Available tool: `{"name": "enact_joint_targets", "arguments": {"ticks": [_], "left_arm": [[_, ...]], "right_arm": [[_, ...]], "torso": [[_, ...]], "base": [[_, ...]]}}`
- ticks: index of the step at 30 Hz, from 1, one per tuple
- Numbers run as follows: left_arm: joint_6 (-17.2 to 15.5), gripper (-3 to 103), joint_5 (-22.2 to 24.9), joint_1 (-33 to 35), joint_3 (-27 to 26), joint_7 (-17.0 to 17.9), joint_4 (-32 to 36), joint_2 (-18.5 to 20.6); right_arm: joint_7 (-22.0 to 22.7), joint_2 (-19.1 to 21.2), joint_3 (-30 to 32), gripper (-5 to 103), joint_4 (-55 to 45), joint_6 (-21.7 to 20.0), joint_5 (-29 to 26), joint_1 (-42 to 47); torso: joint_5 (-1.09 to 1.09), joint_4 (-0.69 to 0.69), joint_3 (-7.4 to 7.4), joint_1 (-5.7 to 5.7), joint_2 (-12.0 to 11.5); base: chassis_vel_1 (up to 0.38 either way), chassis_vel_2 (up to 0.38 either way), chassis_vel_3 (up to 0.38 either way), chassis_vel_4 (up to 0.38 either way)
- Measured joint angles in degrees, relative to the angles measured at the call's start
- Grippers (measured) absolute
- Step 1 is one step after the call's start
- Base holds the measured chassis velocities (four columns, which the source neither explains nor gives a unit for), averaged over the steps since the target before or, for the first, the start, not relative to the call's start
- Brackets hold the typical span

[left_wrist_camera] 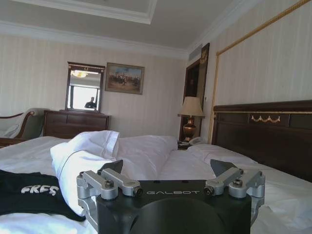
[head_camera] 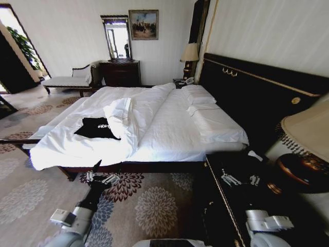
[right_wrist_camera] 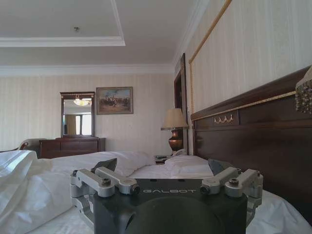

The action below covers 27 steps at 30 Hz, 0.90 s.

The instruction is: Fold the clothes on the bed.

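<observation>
on bed (head_camera: 169, 134): black t-shirt (head_camera: 96, 128); both claws open.

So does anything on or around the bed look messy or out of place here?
Yes: the white duvet is rucked into a bunched ridge across the bed, and the black T-shirt lies crumpled beside it, unfolded. Both grippers, left and right, hang open short of the bed.

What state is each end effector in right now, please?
Left end effector: open, holding nothing, at the near edge of the bed.
Right end effector: open, holding nothing, over the dark nightstand.
</observation>
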<state>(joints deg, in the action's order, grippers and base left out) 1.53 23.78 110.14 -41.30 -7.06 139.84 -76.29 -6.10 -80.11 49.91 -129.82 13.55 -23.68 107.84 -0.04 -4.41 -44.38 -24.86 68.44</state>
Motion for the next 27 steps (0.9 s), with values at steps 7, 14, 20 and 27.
{"name": "enact_joint_targets", "arguments": {"ticks": [7, 14, 20, 27], "left_arm": [[0.19, 100, -0.19, 0.09, -0.12, -0.02, 0.01, -0.03], [0.33, 100, -0.50, 0.01, -0.09, 0.02, -0.27, -0.47], [0.50, 100, -0.64, -0.19, 0.15, 0.05, -0.73, -0.90], [1.01, 100, -1.12, -0.36, 0.33, 0.05, -1.54, -1.18]], "right_arm": [[0.04, 0.00, 0.07, 100, -0.10, 0.00, -0.37, -0.28], [0.04, -0.10, 0.03, 100, 0.16, 0.01, -0.37, -0.50], [0.04, -0.14, 0.01, 100, 0.46, 0.03, -0.34, -0.53], [0.05, -0.30, -0.22, 100, 0.92, 0.05, -0.16, -0.82]], "torso": [[-0.01, 0.00, 0.01, 0.01, 0.01], [-0.01, 0.00, -0.01, -0.01, 0.00], [0.00, 0.01, -0.01, -0.02, 0.00], [-0.01, 0.00, -0.01, -0.02, 0.00]], "base": [[-0.144, 0.148, 0.135, -0.150], [-0.172, 0.180, 0.175, -0.173], [-0.171, 0.181, 0.195, -0.169], [-0.180, 0.170, 0.174, -0.168]]}}
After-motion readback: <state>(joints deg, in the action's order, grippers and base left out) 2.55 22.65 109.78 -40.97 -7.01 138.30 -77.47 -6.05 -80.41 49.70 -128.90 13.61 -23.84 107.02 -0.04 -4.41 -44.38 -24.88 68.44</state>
